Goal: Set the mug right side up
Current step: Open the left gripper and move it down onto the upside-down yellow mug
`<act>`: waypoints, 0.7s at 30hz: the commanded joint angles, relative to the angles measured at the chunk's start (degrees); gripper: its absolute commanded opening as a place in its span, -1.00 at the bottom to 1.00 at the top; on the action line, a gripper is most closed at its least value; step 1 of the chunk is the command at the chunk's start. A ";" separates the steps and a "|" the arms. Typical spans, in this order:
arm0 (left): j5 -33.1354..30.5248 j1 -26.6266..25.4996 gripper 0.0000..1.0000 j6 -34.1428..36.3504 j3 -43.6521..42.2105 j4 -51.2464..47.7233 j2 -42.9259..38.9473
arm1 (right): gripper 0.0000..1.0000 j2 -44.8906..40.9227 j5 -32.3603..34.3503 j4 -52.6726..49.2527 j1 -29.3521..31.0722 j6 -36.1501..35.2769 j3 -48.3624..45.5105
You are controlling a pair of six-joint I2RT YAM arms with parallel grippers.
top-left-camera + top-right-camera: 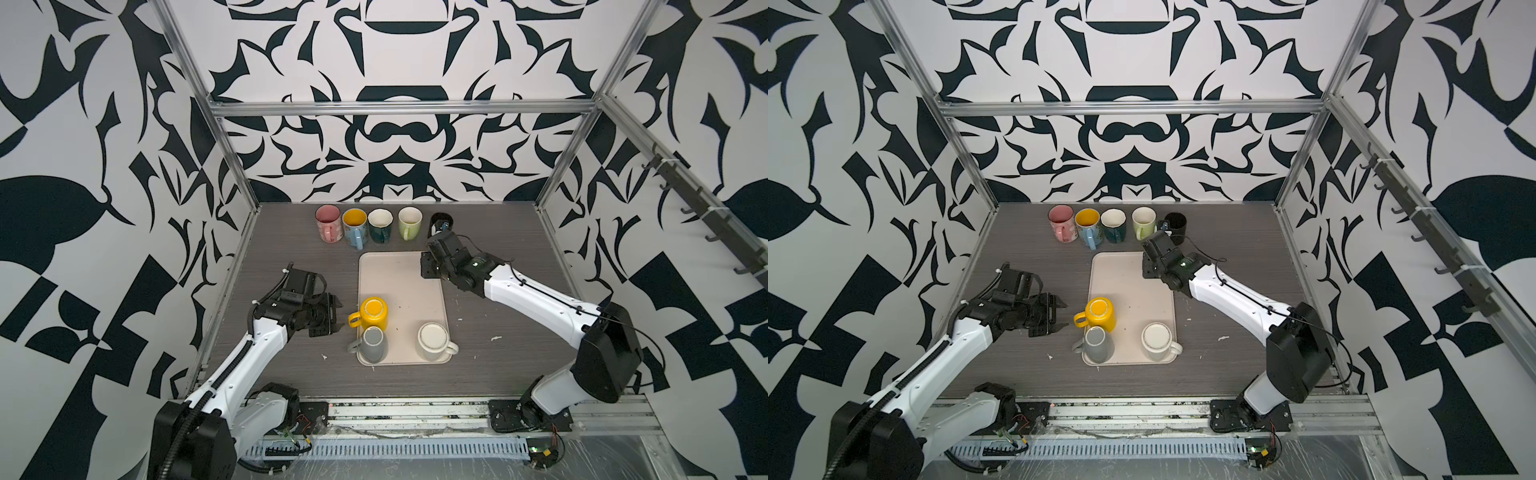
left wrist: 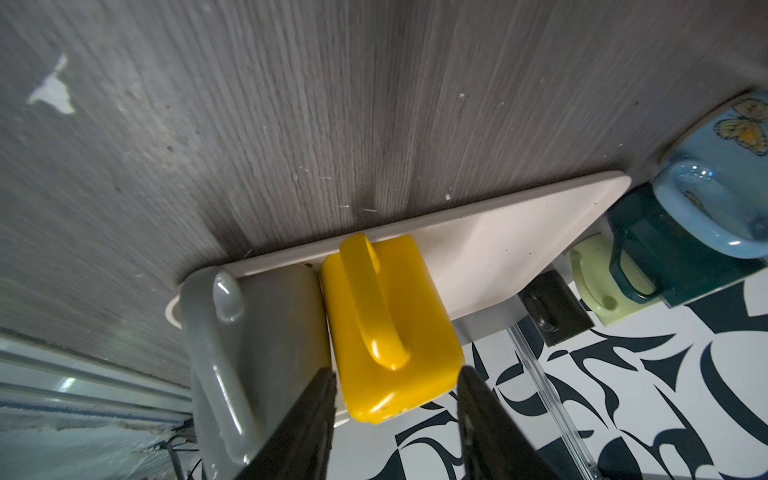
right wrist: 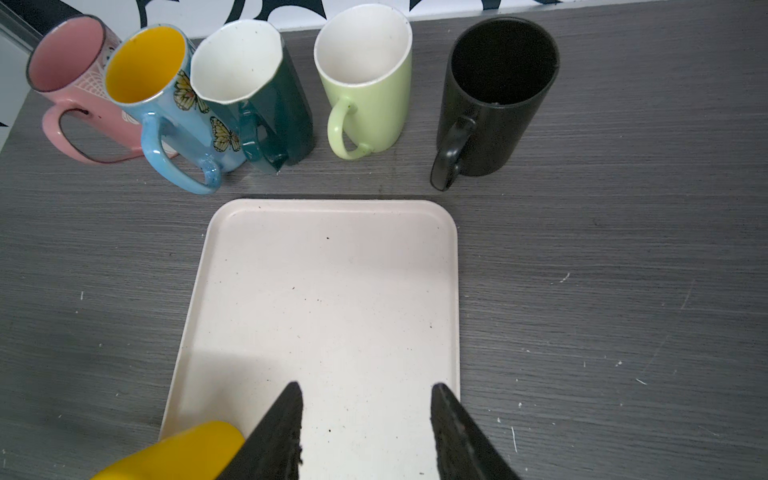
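Left claw [image 1: 336, 316] stands open and empty near the yellow mug [image 1: 372, 312], which sits base-up at the left edge of the tray [image 1: 415, 278], lower centre of a top view, handle toward the claw. Step in hand, by judgement: approach. Next move calls for advancing and closing on the mug without striking the grey mug [image 1: 372, 343] just beside it. Right claw [image 3: 365, 386] hangs open, empty.

Bright even overhead light, soft shadows on worktop [image 1: 291, 249], glare spots on yellow mug [image 2: 390, 332] handle, wrist views bowed at edges, nearest worktop grain blurred.
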 commanded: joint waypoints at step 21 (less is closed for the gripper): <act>3.03 -5.96 -0.17 -0.90 3.45 4.84 10.95 | 0.07 0.55 0.20 -0.16 -1.02 1.41 0.58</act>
